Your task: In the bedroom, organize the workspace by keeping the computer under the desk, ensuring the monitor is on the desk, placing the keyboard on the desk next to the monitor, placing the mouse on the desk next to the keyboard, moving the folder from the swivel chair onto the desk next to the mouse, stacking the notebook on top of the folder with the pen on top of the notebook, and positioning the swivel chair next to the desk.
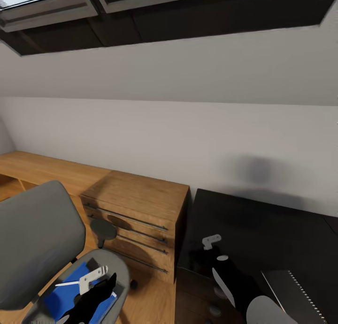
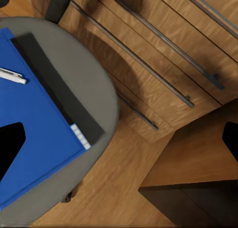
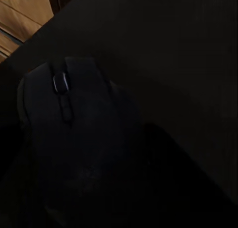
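Desk (image 1: 263,230), one: black, under the right gripper (image 1: 210,251). Right fingers lost in dark, so cannot tell whether spread or closed.

Swivel chair (image 1: 37,230), one: grey, directly below the left gripper (image 1: 101,291), well apart from the desk, with the oak drawer chest (image 1: 136,211) between.

Folder (image 2: 34,124), one: bright blue, flat on the chair seat. Left fingertips (image 2: 10,143) spread wide, nothing between them. One tip over the folder's blue face, the other out past the seat edge above the floor. Folder therefore off to one finger's side, not centred in the gap. Long axis slantwise to the line joining the two tips. Left arm clearly the nearer. Judgement: shift toward the folder, then down to an edge, before any lift.

Mouse (image 3: 69,139), one: black, scroll wheel up, on the desk top close under the right fingers.

Pen (image 2: 12,75), one: thin, whitish, lying on the folder, off to the side of the tip over the folder
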`<state>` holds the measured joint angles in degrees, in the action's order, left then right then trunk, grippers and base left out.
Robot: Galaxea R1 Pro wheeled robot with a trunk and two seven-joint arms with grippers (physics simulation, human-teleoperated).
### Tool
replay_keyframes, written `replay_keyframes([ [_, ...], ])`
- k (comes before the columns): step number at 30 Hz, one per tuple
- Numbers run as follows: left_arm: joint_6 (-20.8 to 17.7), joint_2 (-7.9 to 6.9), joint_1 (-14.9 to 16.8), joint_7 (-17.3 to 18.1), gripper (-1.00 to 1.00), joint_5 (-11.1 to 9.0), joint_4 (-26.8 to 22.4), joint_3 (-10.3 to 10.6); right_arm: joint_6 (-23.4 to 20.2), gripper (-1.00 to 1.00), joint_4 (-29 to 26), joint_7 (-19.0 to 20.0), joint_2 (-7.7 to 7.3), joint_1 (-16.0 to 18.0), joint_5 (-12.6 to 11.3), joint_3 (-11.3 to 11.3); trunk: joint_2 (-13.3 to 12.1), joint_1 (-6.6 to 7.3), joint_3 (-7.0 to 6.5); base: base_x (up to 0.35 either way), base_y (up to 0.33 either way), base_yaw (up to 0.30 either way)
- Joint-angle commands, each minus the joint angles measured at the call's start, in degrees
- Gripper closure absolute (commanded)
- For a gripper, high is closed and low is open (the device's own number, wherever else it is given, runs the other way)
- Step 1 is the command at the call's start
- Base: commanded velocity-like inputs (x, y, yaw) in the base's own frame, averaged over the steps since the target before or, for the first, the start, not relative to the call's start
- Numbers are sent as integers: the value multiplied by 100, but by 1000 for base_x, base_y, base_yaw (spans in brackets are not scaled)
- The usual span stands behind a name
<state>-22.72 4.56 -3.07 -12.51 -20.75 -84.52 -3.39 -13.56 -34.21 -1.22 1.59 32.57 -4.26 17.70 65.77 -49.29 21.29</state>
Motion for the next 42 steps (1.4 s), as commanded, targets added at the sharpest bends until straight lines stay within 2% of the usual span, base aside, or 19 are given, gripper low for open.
replay_keyframes([
  [1,-23,1,0,-32,-100,-61,-12,-4,-27,100,-95,-162,-1,4,-66,17,5,2,6,-263,0,0],
  [3,-25,1,0,-32,-100,-61,-12,-4,-30,100,-340,-357,-3,2,-70,1,5,2,6,-294,0,0],
  [5,-23,1,0,-32,-100,-61,-12,-4,-54,100,-844,-702,-7,-12,-105,-12,5,2,6,-316,0,0],
  [8,-23,1,0,-32,-100,-56,-12,-4,-111,100,-1870,-1769,-8,-136,-262,-19,5,2,6,-331,0,0],
  [11,-22,1,0,-32,-100,-56,-12,-4,-409,100,-2794,-2693,-17,-456,-808,-19,5,2,6,-335,0,0],
  [12,-22,1,0,-32,-100,-57,-12,-4,-464,100,-2964,-2793,-21,-513,-911,-20,5,2,6,-335,0,0],
  [14,-22,4,0,-32,-100,-57,-12,-4,-668,100,-3702,-3074,-50,-784,-1310,-21,5,2,6,-336,0,0],
  [17,-22,7,0,-32,-100,-54,-12,-1,-931,100,-4182,-3179,-70,-997,-1469,-15,5,2,6,-336,0,0],
  [20,-22,8,0,-32,-100,-53,-12,1,-1023,100,-4306,-3200,-71,-1057,-1530,-18,5,2,6,-336,0,0],
  [24,-14,9,0,-32,-100,-51,-12,4,-1068,100,-4415,-3209,-52,-1088,-1592,-12,5,2,6,-336,-4,0],
  [27,-14,9,0,-32,-100,9,-12,5,-1069,100,-4444,-3209,-52,-1092,-1594,-12,5,2,6,-336,-63,0],
  [28,-14,9,0,-32,-100,92,-12,14,-1070,100,-4459,-3211,-46,-1094,-1595,-12,5,2,4,-309,-166,-55],
  [33,-20,9,0,-32,-100,113,-8,21,-1070,100,-4463,-3209,-37,-1102,-1596,-12,5,2,-14,-280,-189,-174],
  [39,-4,9,0,-43,-100,119,87,28,-1070,100,-4463,-3210,-47,-1103,-1596,-32,5,2,-41,-82,-58,-223],
  [42,0,9,0,-47,-100,122,273,30,-1072,100,-4463,-3214,-62,-1103,-1596,-129,5,2,-55,-7,-5,-227],
])
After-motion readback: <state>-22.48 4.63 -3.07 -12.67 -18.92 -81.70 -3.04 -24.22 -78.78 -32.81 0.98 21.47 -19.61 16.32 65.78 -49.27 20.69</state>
